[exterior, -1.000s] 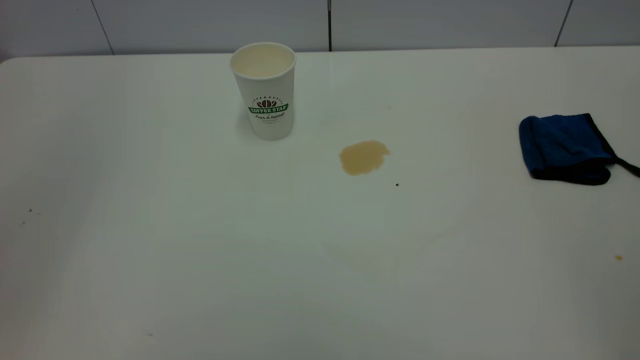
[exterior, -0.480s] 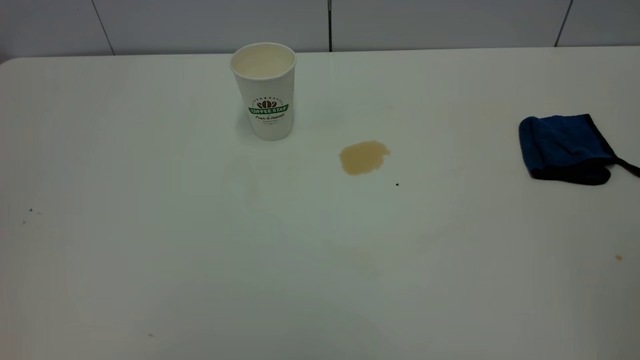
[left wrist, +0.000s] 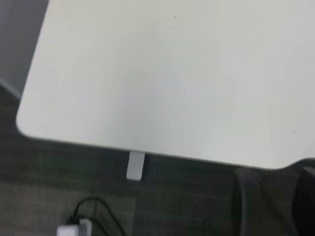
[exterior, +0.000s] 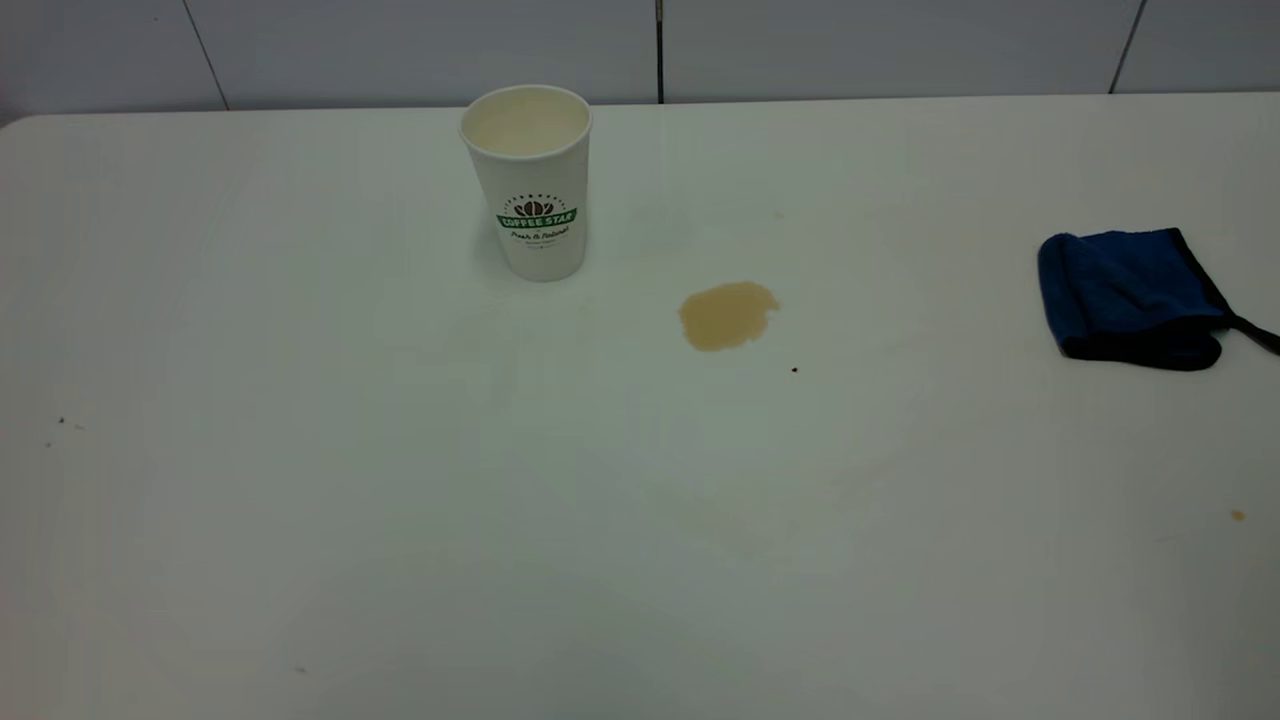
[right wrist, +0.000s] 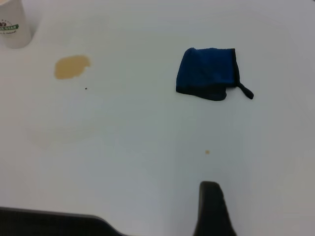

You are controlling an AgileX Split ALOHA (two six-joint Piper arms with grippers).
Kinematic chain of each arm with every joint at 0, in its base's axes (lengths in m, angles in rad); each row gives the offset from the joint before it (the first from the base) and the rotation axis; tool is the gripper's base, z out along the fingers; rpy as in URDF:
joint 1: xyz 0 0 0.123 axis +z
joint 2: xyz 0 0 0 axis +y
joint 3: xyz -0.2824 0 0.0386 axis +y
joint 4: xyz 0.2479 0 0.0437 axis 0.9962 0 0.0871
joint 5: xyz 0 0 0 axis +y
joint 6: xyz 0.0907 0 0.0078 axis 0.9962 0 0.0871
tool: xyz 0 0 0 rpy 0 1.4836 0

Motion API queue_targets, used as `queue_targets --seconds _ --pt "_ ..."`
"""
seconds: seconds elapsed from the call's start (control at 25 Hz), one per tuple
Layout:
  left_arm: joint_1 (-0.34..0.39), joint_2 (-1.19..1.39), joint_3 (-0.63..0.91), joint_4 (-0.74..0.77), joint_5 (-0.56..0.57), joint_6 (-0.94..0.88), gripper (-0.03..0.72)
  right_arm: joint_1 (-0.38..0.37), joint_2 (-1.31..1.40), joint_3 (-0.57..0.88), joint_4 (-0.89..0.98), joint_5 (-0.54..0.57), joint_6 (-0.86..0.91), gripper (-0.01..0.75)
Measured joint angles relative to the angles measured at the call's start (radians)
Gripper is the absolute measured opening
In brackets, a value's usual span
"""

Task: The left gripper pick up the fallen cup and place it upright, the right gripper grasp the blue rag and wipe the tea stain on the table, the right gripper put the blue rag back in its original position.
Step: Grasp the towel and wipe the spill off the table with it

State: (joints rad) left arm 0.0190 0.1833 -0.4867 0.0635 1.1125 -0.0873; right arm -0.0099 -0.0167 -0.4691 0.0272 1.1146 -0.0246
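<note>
The cup (exterior: 530,180) stands upright near the table's (exterior: 300,520) far edge, left of centre, with its green logo facing the camera. To its right lies the light brown tea stain (exterior: 727,314). The blue rag (exterior: 1130,295) lies folded at the far right, its black loop tab trailing off. Neither arm appears in the exterior view. My left gripper (left wrist: 275,201) hangs open over the floor, beyond the table's near edge, holding nothing. A dark part of my right gripper (right wrist: 212,209) shows above the table, well short of the rag (right wrist: 206,73), the stain (right wrist: 72,66) and the cup (right wrist: 12,27).
A tiny black dot (exterior: 794,369) sits just right of the stain and a small brown speck (exterior: 1238,515) lies near the right edge. A grey panelled wall (exterior: 660,45) runs behind the table. A cable and plug (left wrist: 74,223) lie on the floor below the corner.
</note>
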Motion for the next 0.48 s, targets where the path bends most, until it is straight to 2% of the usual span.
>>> queue_targets --seconds 0.48 --pt "-0.012 -0.114 0.000 -0.007 0.003 0.029 0.237 0.000 0.000 0.000 0.000 0.000 0.000 0.545"
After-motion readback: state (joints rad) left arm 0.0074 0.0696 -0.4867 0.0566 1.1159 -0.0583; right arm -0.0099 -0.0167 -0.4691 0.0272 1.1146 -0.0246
